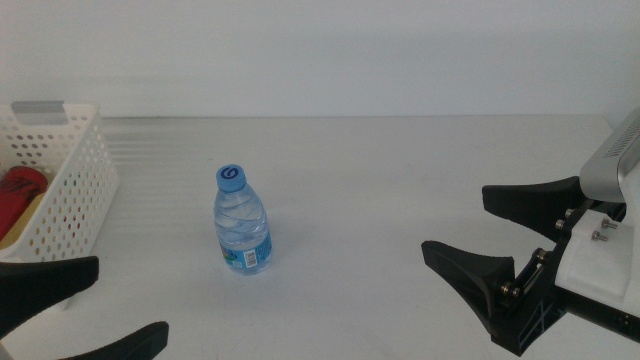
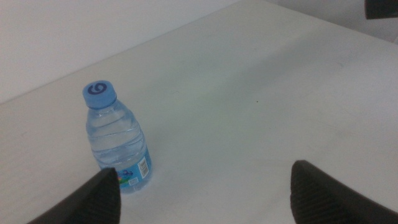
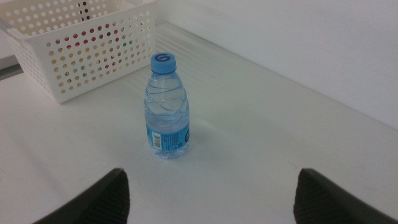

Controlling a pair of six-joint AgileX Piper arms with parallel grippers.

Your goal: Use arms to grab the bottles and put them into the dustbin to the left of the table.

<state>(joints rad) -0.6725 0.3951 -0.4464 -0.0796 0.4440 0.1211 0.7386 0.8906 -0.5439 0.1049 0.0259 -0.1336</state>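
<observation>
A small clear bluish water bottle point(image 1: 241, 222) with a blue cap stands upright on the white table point(image 1: 380, 170), left of centre. It also shows in the left wrist view point(image 2: 115, 140) and in the right wrist view point(image 3: 166, 109). The white holed dustbin point(image 1: 60, 180) stands at the table's left edge, with a red can point(image 1: 22, 190) and something yellowish lying inside. My left gripper point(image 1: 130, 298) is open and empty at the front left, short of the bottle. My right gripper point(image 1: 455, 222) is open and empty at the right, well apart from the bottle.
The dustbin also shows in the right wrist view point(image 3: 81, 43), beyond the bottle. A plain white wall rises behind the table. Bare tabletop lies between the bottle and the right gripper.
</observation>
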